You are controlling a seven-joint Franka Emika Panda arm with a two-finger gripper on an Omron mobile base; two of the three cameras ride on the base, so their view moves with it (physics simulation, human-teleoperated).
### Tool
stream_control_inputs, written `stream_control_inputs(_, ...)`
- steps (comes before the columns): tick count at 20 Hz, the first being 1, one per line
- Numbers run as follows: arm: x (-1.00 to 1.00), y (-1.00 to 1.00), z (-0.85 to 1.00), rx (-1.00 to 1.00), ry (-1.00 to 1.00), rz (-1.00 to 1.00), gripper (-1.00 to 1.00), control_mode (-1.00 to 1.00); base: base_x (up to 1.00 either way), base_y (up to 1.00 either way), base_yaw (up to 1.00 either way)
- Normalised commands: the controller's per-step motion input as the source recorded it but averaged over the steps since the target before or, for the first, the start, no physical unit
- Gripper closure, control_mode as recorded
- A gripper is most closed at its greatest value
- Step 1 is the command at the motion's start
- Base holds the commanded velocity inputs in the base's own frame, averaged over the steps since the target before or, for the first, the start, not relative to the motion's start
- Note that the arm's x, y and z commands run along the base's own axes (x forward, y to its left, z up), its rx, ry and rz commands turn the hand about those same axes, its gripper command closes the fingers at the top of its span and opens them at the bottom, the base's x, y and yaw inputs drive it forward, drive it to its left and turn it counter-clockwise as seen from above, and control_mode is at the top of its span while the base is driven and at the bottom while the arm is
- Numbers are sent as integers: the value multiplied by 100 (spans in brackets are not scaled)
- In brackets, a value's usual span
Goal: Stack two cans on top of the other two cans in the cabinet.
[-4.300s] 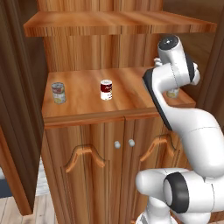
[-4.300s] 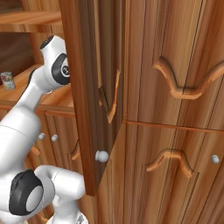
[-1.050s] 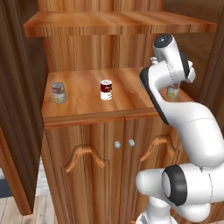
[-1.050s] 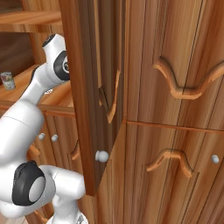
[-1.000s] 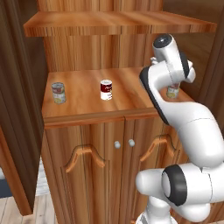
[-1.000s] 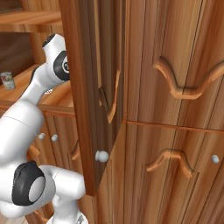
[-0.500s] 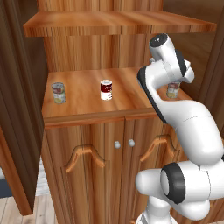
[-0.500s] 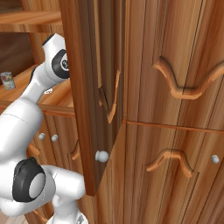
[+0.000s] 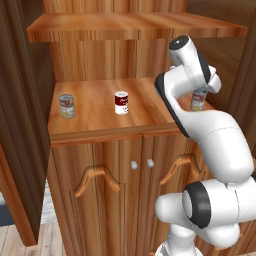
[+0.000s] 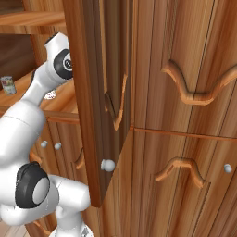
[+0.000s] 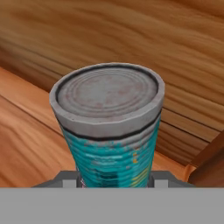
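Teal can (image 11: 111, 144) sits nearest, right end of the cabinet (image 9: 125, 150) shelf; my jaws are clamped on its sides. I'd lift it straight, keeping it upright, then carry it left past the red-and-white can (image 9: 121, 102) to the far-left yellow-labelled can (image 9: 66, 106).

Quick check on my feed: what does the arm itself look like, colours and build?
A glossy white arm of rounded, tube-like links, with dark grey to black rings and caps at the joints. No loose cables show, but there is a small white marking on a black wrist cap. In the hand view the gripper has small grey fingertips.
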Motion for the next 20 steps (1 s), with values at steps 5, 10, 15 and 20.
stream_control_inputs(5, 0, 1, -13, 0, 0, 0, 100, -100, 0, 0, 0)
stream_control_inputs(10, 0, -5, -17, 0, 0, 0, 100, -100, 0, 0, 0)
stream_control_inputs(15, 0, -3, -14, 0, -1, 0, 100, -100, 0, 0, 0)
stream_control_inputs(20, 0, 0, -20, 0, -3, 0, -100, -100, 0, 0, 0)
